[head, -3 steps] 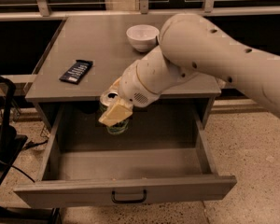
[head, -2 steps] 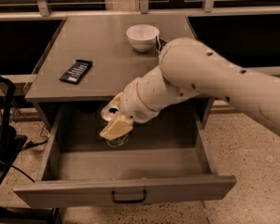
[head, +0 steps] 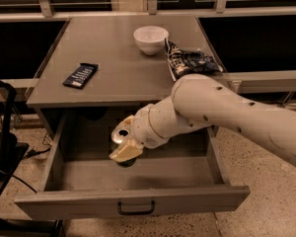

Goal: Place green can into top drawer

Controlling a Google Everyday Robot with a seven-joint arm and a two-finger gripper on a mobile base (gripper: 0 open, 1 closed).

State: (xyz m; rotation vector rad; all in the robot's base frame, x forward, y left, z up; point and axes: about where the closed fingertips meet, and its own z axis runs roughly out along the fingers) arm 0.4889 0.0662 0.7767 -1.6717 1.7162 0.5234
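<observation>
The top drawer (head: 64, 201) of the grey cabinet is pulled wide open, its black handle (head: 136, 209) at the front centre. My gripper (head: 124, 149) reaches into the drawer from the right, left of centre and low over the drawer floor. It is shut on the green can (head: 120, 135), whose silver top shows above a cream finger (head: 126, 153) and whose dark lower end shows below it. I cannot tell whether the can touches the drawer floor.
On the cabinet top stand a white bowl (head: 150, 38), a dark crumpled snack bag (head: 188, 60) and a flat black wrapped snack bar. A black stand with cables (head: 2, 137) is left of the cabinet. My arm (head: 227, 115) crosses the drawer's right side.
My gripper has gone down and a little back to the right with the can, deeper into the open drawer. The arm has swung off the cabinet top, uncovering the snack bag.
</observation>
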